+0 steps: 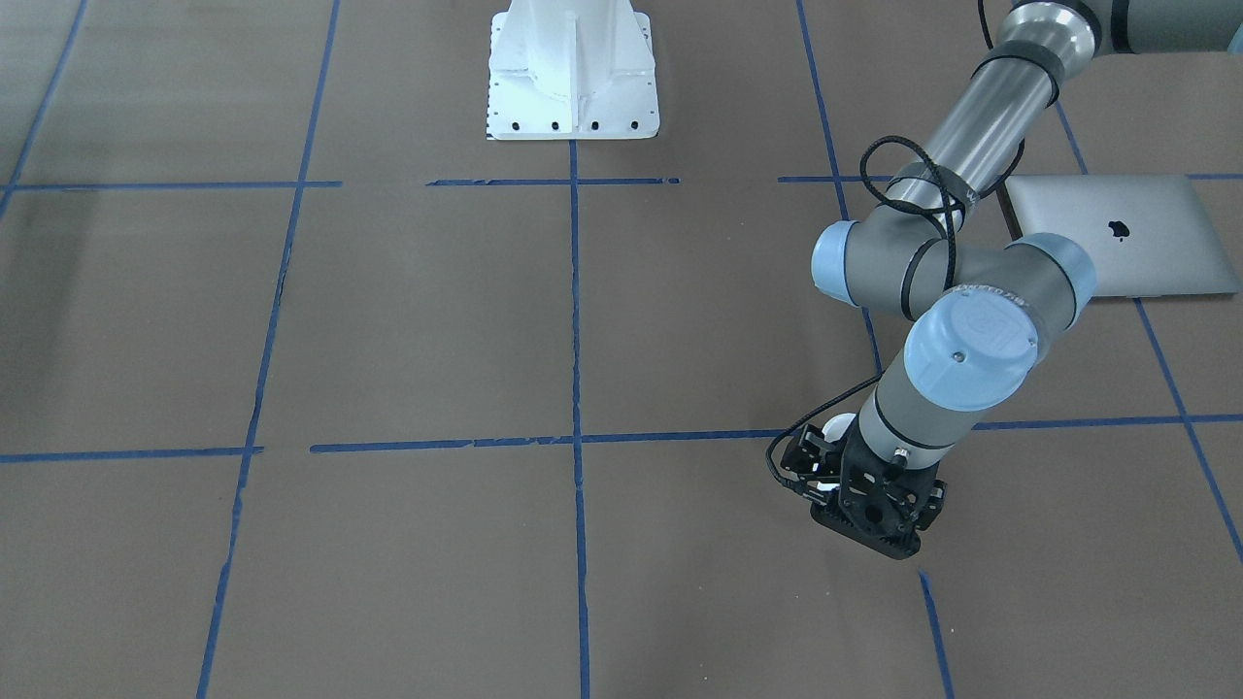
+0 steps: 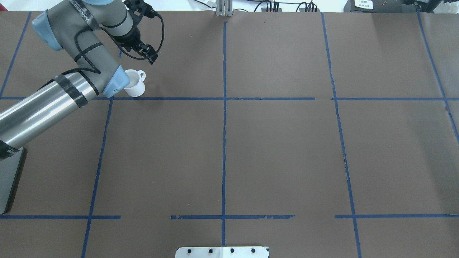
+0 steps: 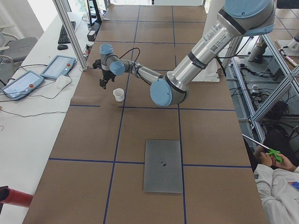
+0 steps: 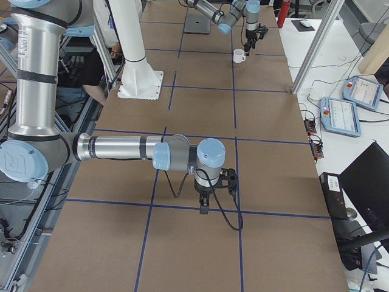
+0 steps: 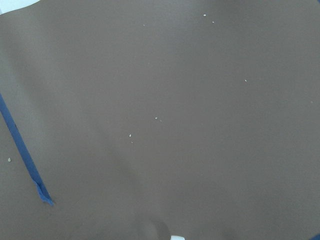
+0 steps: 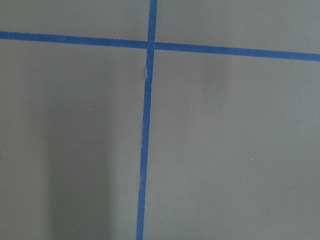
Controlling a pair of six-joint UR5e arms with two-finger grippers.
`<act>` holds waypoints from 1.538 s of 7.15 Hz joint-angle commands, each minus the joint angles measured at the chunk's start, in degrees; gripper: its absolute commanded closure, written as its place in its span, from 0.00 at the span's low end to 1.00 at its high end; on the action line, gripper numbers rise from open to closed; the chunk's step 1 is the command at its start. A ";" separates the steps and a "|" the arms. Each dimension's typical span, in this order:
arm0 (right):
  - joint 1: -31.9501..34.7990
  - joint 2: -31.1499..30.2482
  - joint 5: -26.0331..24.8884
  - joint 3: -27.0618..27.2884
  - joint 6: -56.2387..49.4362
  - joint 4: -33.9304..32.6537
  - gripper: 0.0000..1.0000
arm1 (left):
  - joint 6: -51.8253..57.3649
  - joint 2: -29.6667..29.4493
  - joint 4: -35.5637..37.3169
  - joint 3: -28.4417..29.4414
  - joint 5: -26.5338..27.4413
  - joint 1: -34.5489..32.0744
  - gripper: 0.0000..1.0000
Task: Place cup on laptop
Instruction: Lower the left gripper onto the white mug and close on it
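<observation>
The white cup (image 2: 135,84) stands upright on the brown table, its handle turned away from the robot. It also shows in the exterior left view (image 3: 118,94) and, partly hidden by the wrist, in the front-facing view (image 1: 835,427). My left gripper (image 2: 150,57) hangs just beyond the cup, above the table, apart from it; it looks open and empty. The closed silver-grey laptop (image 1: 1126,233) lies flat near the robot's left side (image 3: 162,165), well away from the cup. My right gripper (image 4: 203,205) shows only in the exterior right view, and it looks open and empty.
The white robot pedestal (image 1: 573,68) stands at the table's near middle edge. Blue tape lines (image 2: 224,125) grid the table. Teach pendants (image 3: 21,84) and an aluminium post (image 3: 70,32) flank the far side. A person (image 3: 280,186) sits beside the table.
</observation>
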 commanded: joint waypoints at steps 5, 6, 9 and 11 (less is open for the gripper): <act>0.00 0.00 0.00 0.00 0.00 0.06 0.00 | -1.19 -0.42 -1.55 4.39 0.28 2.06 0.10; 0.00 0.00 0.00 0.00 0.00 -0.03 0.00 | -1.89 -0.42 -1.64 4.48 0.28 2.50 0.11; 0.00 0.00 0.00 0.00 0.00 -0.03 0.00 | -2.25 -0.25 -1.29 4.48 0.28 2.76 0.59; 0.00 0.00 0.00 0.00 0.00 0.06 0.00 | -2.17 0.11 -0.59 4.13 0.36 2.68 1.00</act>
